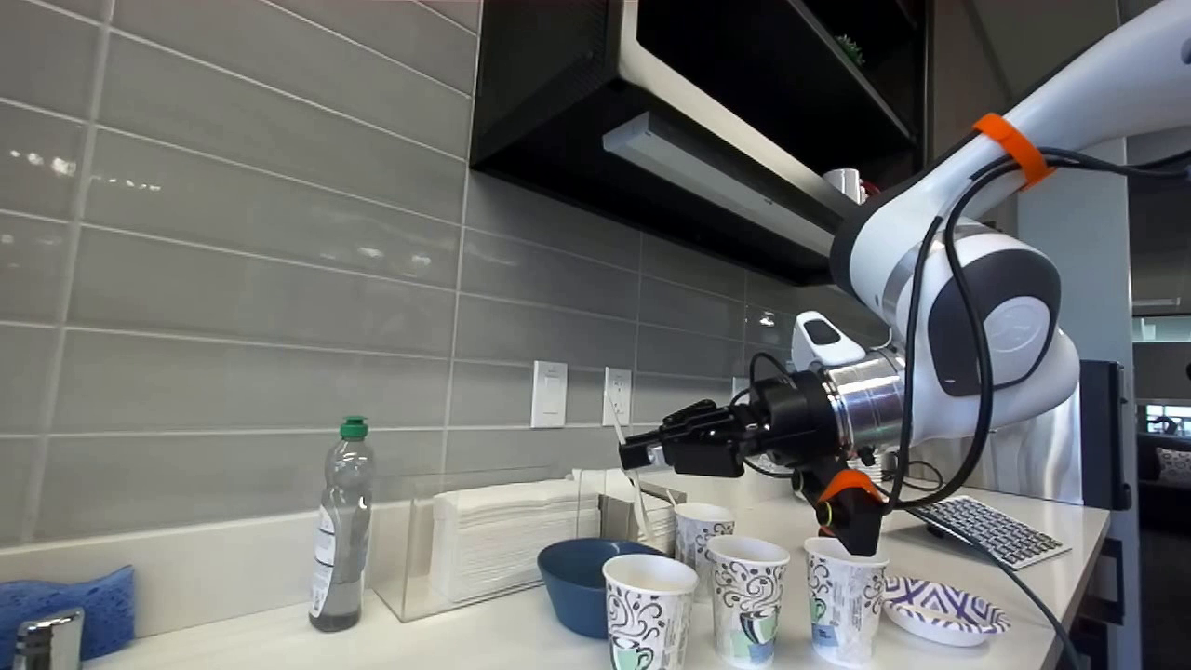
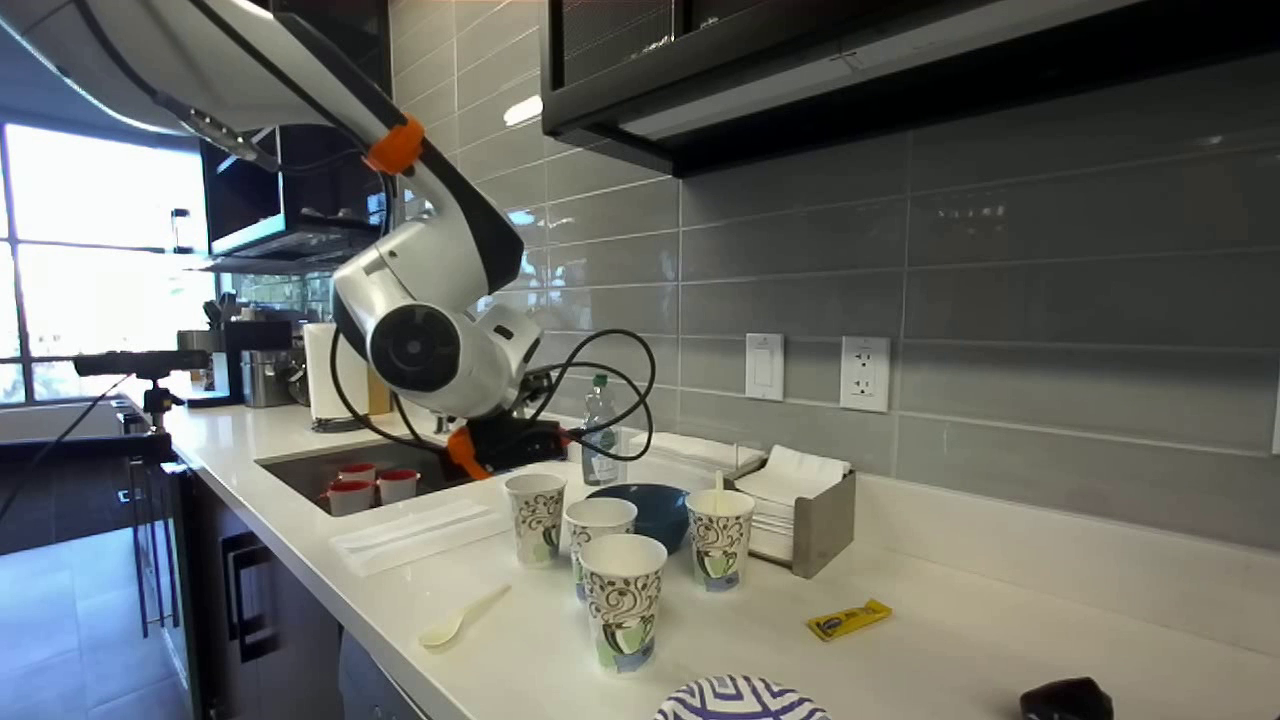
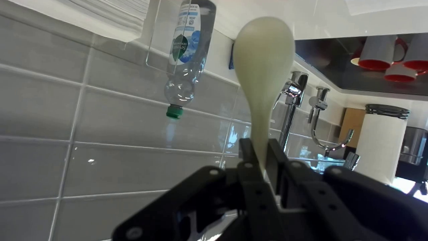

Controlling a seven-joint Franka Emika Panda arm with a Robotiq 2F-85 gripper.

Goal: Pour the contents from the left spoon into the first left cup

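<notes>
The spoon (image 3: pixel 264 63) is smooth (plastic, perhaps), the cups (image 1: pixel 649 614) paper, the tiles (image 1: pixel 270 302) glossy.

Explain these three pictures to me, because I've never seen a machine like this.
This is a robot arm over a pale counter. Both exterior views show it from outside, from different places. The wrist view looks out past the machine's black hand and seems upside down, since the bottle appears cap down. That hand holds a pale spoon; I can't tell whether the spoon carries anything. On the counter stand four patterned paper cups, a dark blue bowl and that same bottle; another spoon lies there too.
</notes>
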